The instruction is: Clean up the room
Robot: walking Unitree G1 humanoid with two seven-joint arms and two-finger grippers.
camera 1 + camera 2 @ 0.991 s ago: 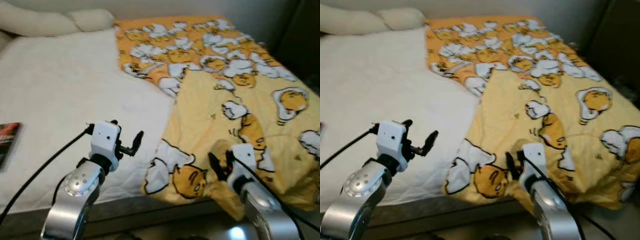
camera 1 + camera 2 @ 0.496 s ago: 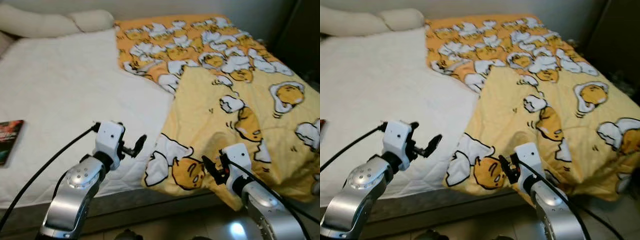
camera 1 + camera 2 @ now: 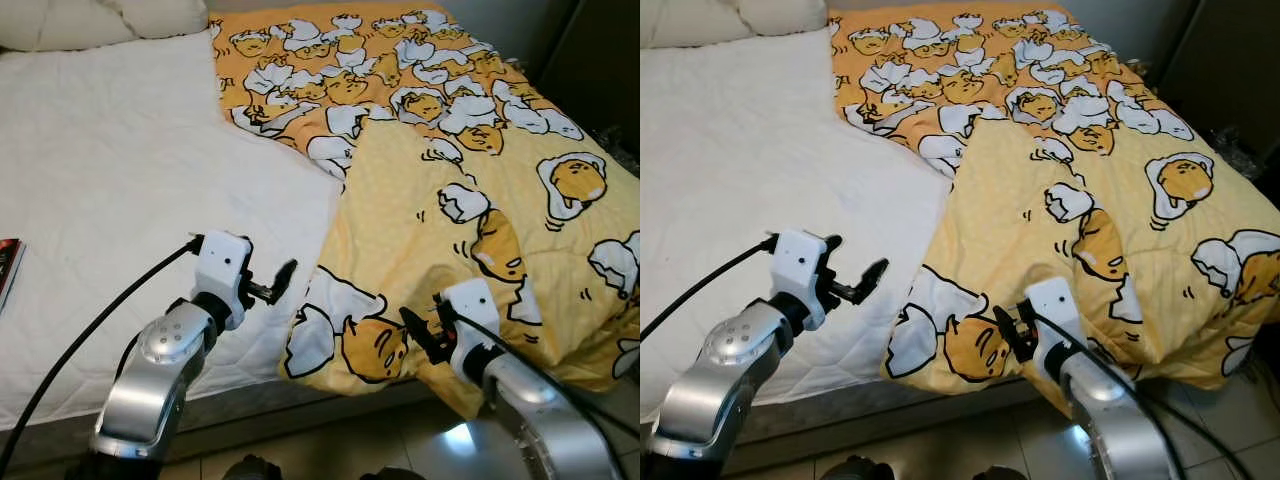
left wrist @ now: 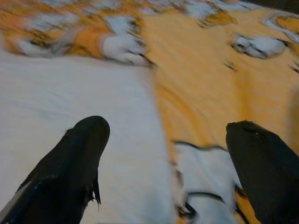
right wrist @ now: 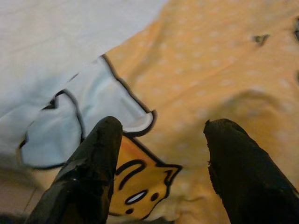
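At the bed's near edge, the yellow blanket's corner [image 3: 345, 345] is lying at eight o'clock from the nearer right gripper [image 3: 418, 335], fingers apart; the left gripper [image 3: 283, 281], also spread, is hovering beside it.

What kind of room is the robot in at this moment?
Most likely a bedroom. A bed with a white mattress cover stands before the robot, a yellow cartoon-print blanket lies over its right half, and a pillow sits at the far end.
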